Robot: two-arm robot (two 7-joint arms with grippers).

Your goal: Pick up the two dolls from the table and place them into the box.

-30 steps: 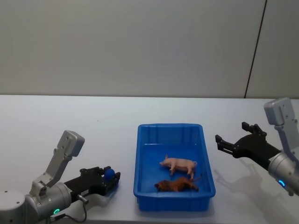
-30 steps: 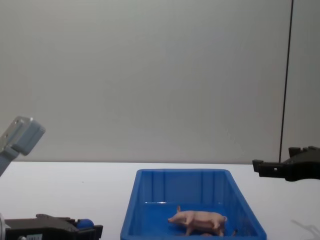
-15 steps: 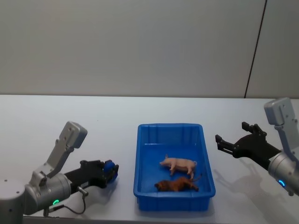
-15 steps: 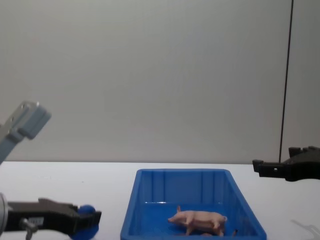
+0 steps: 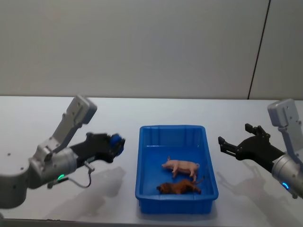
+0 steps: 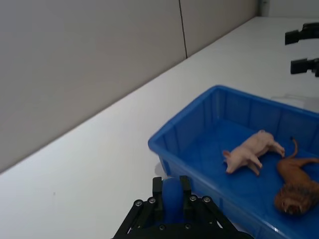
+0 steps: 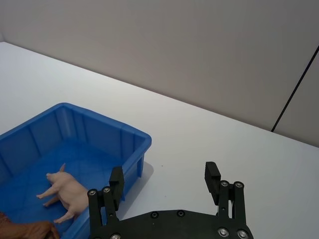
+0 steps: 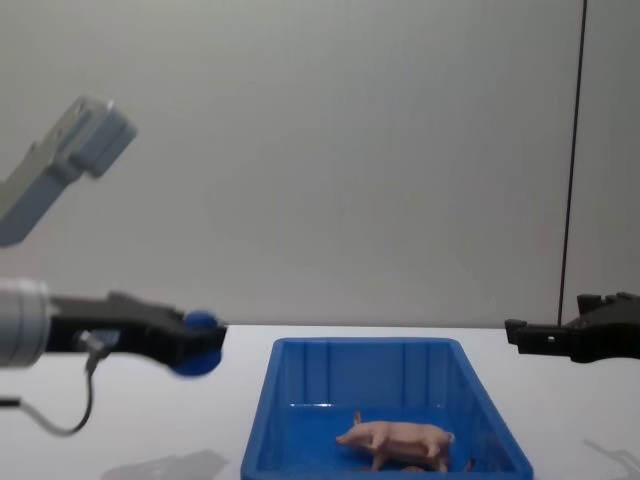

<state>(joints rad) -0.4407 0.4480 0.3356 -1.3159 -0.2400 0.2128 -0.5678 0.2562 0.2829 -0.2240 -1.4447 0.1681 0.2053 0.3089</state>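
- Blue doll (image 5: 116, 141) clamped in left gripper (image 5: 115, 144), airborne beside box (image 5: 142, 163).
- Carry over rim before releasing; clear pig (image 5: 181, 166).
- Right gripper (image 5: 233, 142) idle, fingers spread.

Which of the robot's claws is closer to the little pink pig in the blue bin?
Roughly equal. The pig lies in the bin; left gripper hangs beyond its left wall, right gripper beyond its right.

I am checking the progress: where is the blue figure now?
The left gripper holds the blue figure in the air, left of the blue box, beside its rim.
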